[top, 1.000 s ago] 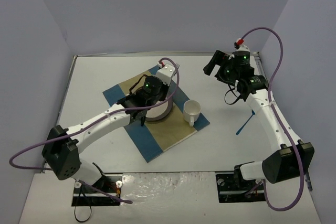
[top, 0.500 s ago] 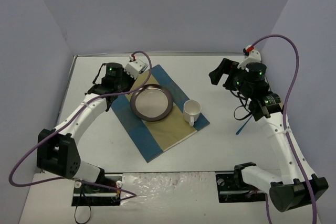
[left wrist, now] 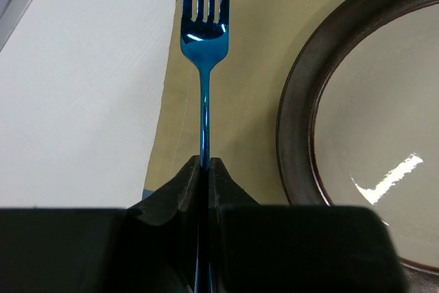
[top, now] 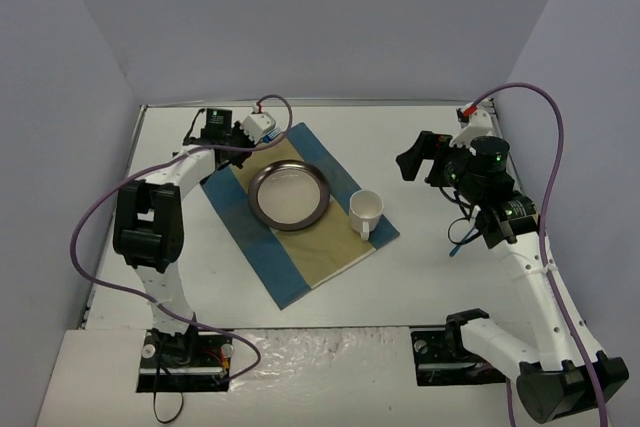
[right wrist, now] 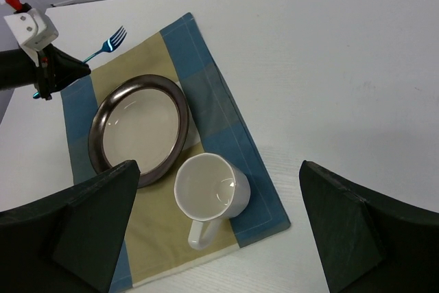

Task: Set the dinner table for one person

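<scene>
Gripping a blue fork (left wrist: 204, 87), left fingers (left wrist: 180, 190) closed on its handle, lower end hidden; plate (left wrist: 296, 101) cut off at frame edge; right fingers (right wrist: 75, 231) spread wide, empty.

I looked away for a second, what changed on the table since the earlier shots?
The left end effector, shut on the blue fork, swung from over the plate to the far left edge of the mat. The open right end effector drifted slightly nearer its base. Plate, mug and mat stayed put.
</scene>
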Robot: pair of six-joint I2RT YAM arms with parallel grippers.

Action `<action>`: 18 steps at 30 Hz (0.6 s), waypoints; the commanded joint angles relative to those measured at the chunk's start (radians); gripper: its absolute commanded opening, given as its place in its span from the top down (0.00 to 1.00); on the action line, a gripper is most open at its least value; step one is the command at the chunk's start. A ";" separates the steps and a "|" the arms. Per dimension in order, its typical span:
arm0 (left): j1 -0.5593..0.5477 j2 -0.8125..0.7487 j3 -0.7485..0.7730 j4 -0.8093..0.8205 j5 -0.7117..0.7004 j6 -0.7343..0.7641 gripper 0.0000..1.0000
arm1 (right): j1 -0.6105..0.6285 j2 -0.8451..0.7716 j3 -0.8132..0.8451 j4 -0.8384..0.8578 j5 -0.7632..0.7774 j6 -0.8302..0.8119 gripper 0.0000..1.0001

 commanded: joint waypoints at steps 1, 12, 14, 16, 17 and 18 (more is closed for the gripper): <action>0.006 -0.002 0.042 0.106 0.039 0.037 1.00 | 0.008 -0.022 -0.011 0.083 -0.011 -0.046 0.01; 0.028 0.091 0.045 0.177 0.050 -0.015 1.00 | 0.009 -0.025 -0.034 0.084 0.001 -0.061 0.01; 0.029 0.103 0.041 0.183 0.053 -0.020 1.00 | 0.012 -0.026 -0.037 0.085 0.011 -0.063 0.01; 0.031 0.117 0.040 0.186 0.055 -0.017 1.00 | 0.016 -0.030 -0.045 0.085 0.016 -0.065 0.01; 0.031 0.121 0.042 0.182 0.053 -0.014 1.00 | 0.017 -0.032 -0.048 0.087 0.017 -0.066 0.01; 0.035 0.129 0.046 0.178 0.055 -0.015 1.00 | 0.019 -0.035 -0.049 0.087 0.020 -0.067 0.01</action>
